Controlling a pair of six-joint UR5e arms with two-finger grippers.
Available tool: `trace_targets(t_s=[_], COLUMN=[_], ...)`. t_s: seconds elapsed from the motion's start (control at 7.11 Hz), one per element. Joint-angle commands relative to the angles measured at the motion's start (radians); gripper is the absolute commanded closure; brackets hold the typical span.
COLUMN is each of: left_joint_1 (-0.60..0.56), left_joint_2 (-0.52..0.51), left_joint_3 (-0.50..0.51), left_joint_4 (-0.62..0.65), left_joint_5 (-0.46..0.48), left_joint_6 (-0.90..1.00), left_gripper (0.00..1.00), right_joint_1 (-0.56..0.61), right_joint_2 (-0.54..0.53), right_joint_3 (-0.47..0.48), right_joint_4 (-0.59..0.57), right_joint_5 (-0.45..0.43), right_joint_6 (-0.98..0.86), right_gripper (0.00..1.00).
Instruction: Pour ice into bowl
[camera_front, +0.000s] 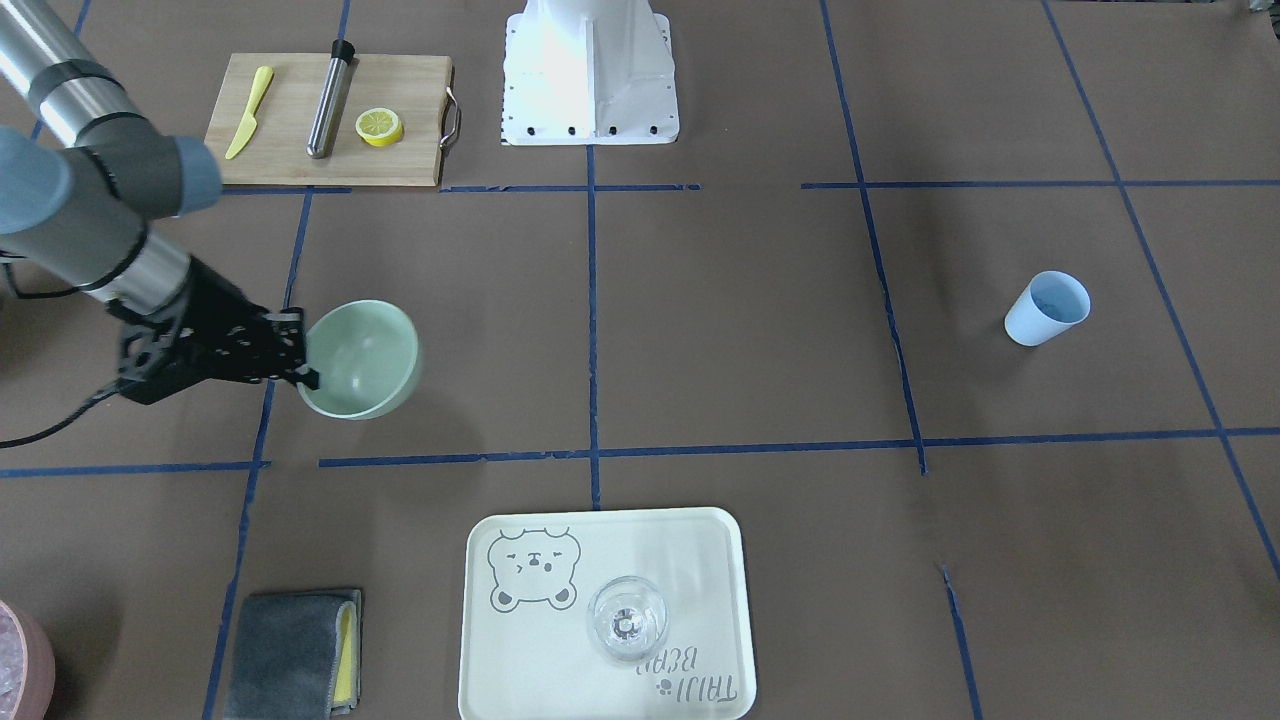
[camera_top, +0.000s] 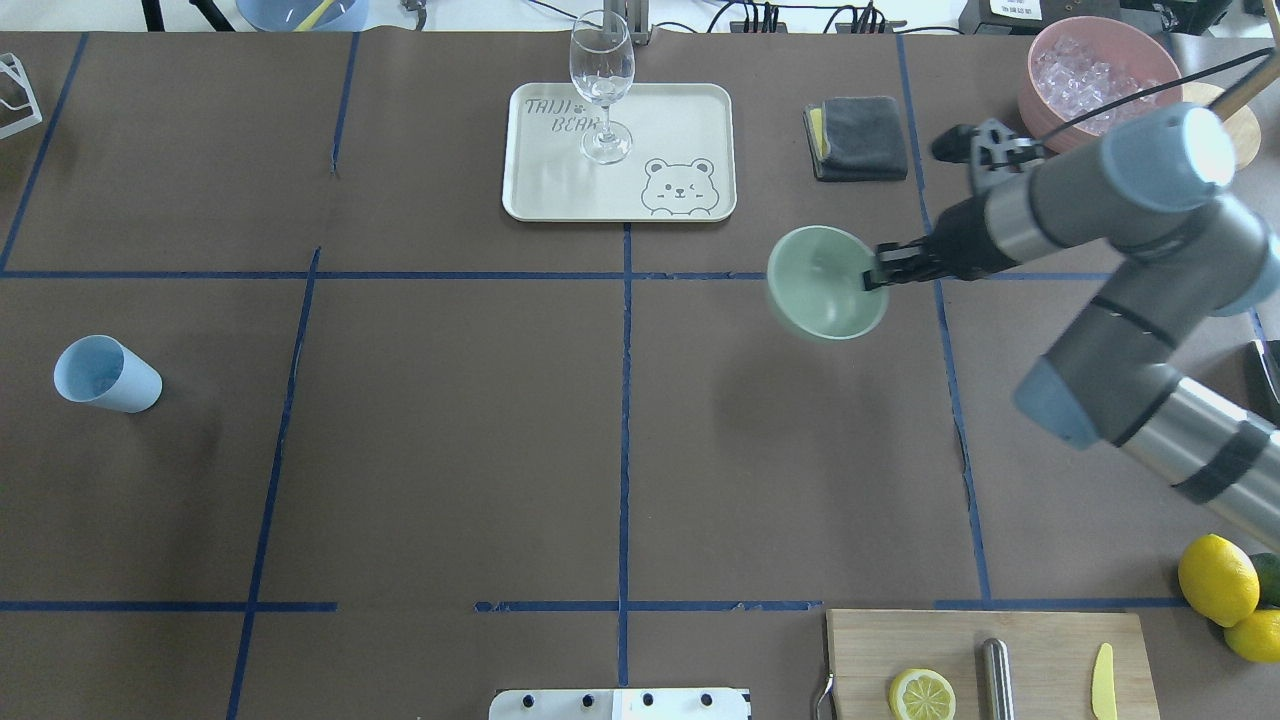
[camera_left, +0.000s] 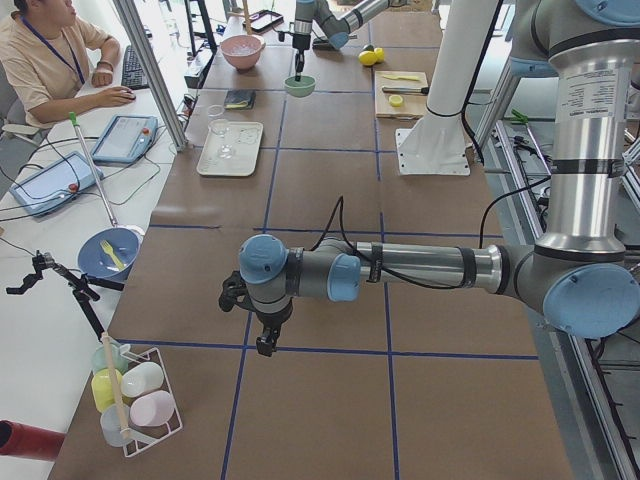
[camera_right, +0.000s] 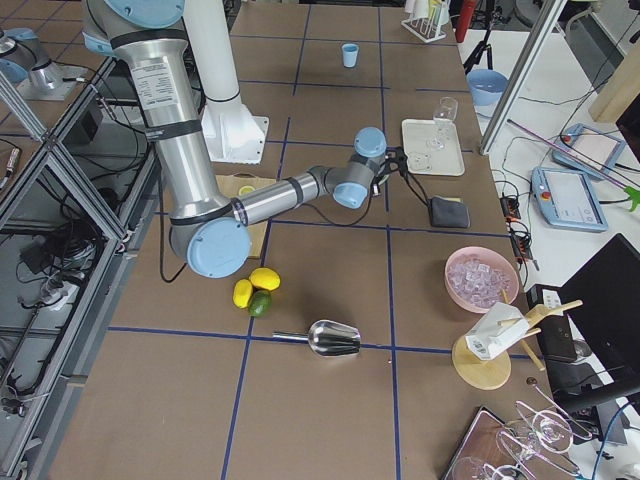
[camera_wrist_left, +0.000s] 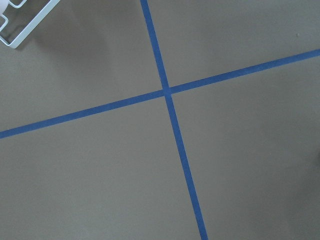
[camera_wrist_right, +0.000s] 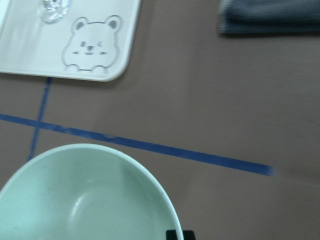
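**Right jaws clamp mint-green bowl by its rim**

From my remote station I see the right jaws clenched on the near rim of the bowl (camera_top: 825, 283), one finger inside the wall and one outside. In the right wrist view, dark fingertips (camera_wrist_right: 175, 234) show at the bottom edge against the pale rim. The bowl sits right of centre in the overhead frame, across a blue tape line, and looks slightly tilted, its mouth open to the camera. A faint shadow on the bench (camera_top: 450, 450) below it suggests it is raised, though I cannot be sure. The right arm (camera_top: 1010, 225) reaches in from the right edge of that frame.

Above the bowl in the overhead frame lie a folded gray cloth (camera_top: 860, 135) and a cream tray (camera_top: 560, 180) with a bear print, which carries a wine glass (camera_top: 601, 90). A pink container (camera_top: 1100, 70) of ice stands at the upper right. A light blue cup (camera_top: 105, 373) stands well apart at mid left. A cutting board (camera_top: 870, 640) with a lemon half (camera_top: 922, 693) fills the lower right.

The left jaws show only in the left side view, hanging low over the bench; I cannot tell whether they are released or clenched.
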Motion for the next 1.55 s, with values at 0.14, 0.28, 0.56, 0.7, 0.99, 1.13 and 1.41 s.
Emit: trace_targets(t_s=[0.14,0.28,0.56,0.7,0.99,1.13,1.41], left_joint_1=[0.000,0.000,0.002,0.002,0.002,0.002,0.002], left_joint_2=[-0.001,-0.002,-0.002,-0.002,-0.002,-0.002,-0.004], left_joint_3=[-0.001,-0.001,-0.001,-0.001,-0.001,-0.001,-0.001], left_joint_4=[0.000,0.000,0.000,0.000,0.000,0.000,-0.015], left_joint_5=[-0.001,-0.001,-0.002,-0.001,-0.002,-0.002,-0.002], left_joint_6=[0.000,0.000,0.000,0.000,0.000,0.000,-0.003], left_gripper=[0.00,0.00,0.00,0.00,0.00,0.00,0.00], right_joint_1=[-0.320,-0.373,-0.410,-0.421,-0.425,-0.422,-0.360], right_joint_2=[0.412,0.507,0.608,0.614,0.613,0.611,0.598], right_joint_3=[-0.073,-0.177,-0.314,-0.336,-0.339,-0.337,-0.226], right_joint_4=[-0.350,-0.353,-0.357,-0.357,-0.359,-0.359,-0.506], right_joint_5=[-0.438,-0.498,-0.506,-0.508,-0.512,-0.513,-0.453], right_joint_6=[0.251,0.290,0.321,0.329,0.350,0.349,0.332], right_gripper=[1.00,1.00,1.00,0.89,0.00,0.00,0.00])
